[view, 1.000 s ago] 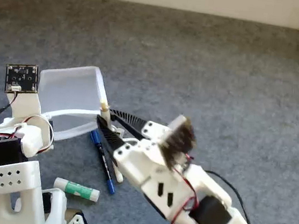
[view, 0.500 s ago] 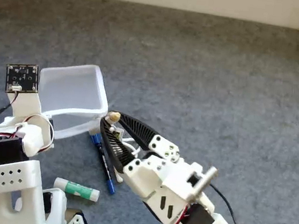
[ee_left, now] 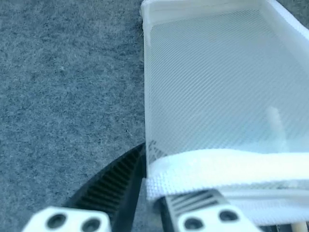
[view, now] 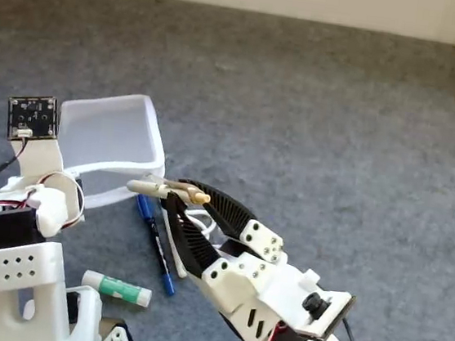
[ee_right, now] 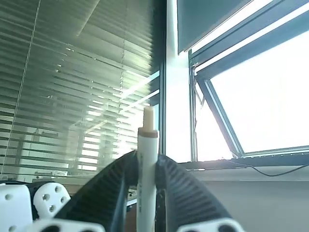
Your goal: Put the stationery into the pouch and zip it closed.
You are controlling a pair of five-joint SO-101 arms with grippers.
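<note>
The white translucent mesh pouch (view: 107, 142) lies open on the grey carpet, its mouth towards the arms. My left gripper (ee_left: 150, 188) is shut on the pouch's white webbing rim (ee_left: 227, 166) at the near corner. My right gripper (view: 178, 195) is shut on a white pen with a beige tip (view: 164, 188), held level just off the pouch's near right corner. In the right wrist view the same pen (ee_right: 147, 145) stands between the black fingers (ee_right: 116, 181), facing a window. A blue pen (view: 155, 243) and a green-and-white glue stick (view: 116, 288) lie on the carpet near the arms.
The left arm's body (view: 20, 221) stands at the near left, with its camera board (view: 32, 118) beside the pouch. Open grey carpet (view: 338, 134) stretches to the right and back, up to a pale wall edge.
My right arm has turned its wrist and lifted the white pen, which now lies level instead of standing upright. The pouch shifted slightly. The left arm held still.
</note>
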